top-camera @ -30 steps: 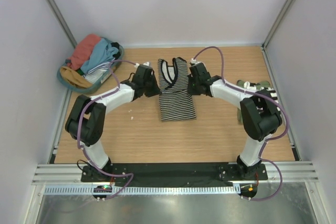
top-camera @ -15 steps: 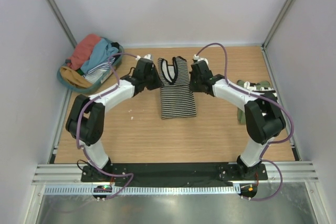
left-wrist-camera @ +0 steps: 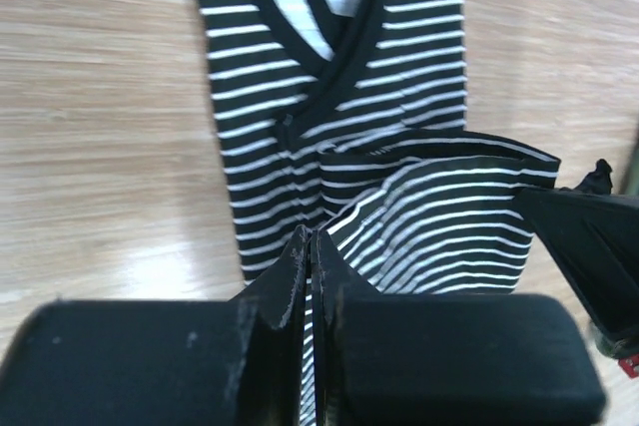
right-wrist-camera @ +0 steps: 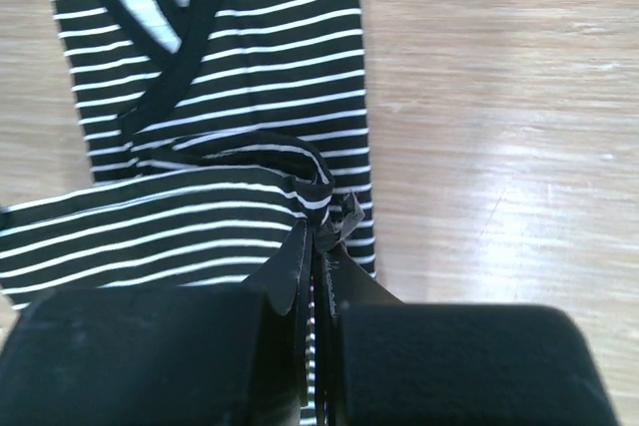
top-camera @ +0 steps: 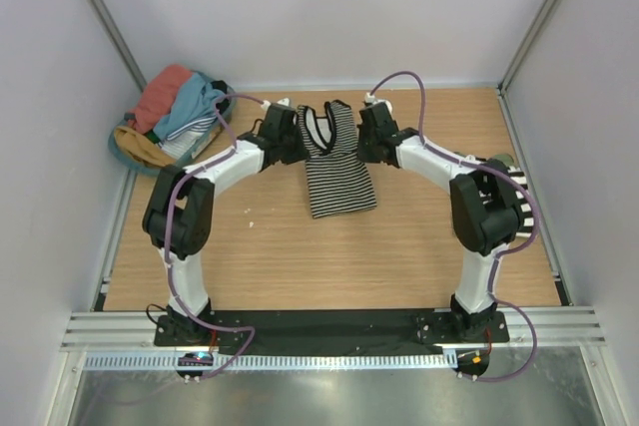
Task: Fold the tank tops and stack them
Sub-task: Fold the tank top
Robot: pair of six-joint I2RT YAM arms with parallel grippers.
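Starting at the near edge, the two arms rise from their bases, bow outward, then reach in over the middle of the wooden table (top-camera: 270, 256). Between them lies the black-and-white striped tank top (top-camera: 339, 182), hem toward 6 o'clock and neckline toward 12 o'clock. The left gripper (top-camera: 295, 145) sits at the top's 9 o'clock side, up by the shoulder. Its wrist view shows the jaws clenched on a raised fold of striped fabric, with the flat part of the garment and its V-neck beyond. The right gripper (top-camera: 364, 140) mirrors it at 3 o'clock. Its own camera shows the fingers pinched tight on a bunched edge of the same top, lifted off the layer beneath. Out at 3 o'clock from the top, near the table's right edge, some olive and striped cloth (top-camera: 499, 160) shows past the right arm, mostly hidden. Farther off, at 10 o'clock, a round teal basket (top-camera: 130, 159) sits by the far-left corner, holding a heap of tank tops (top-camera: 180, 102) in coral, teal blue and mustard.
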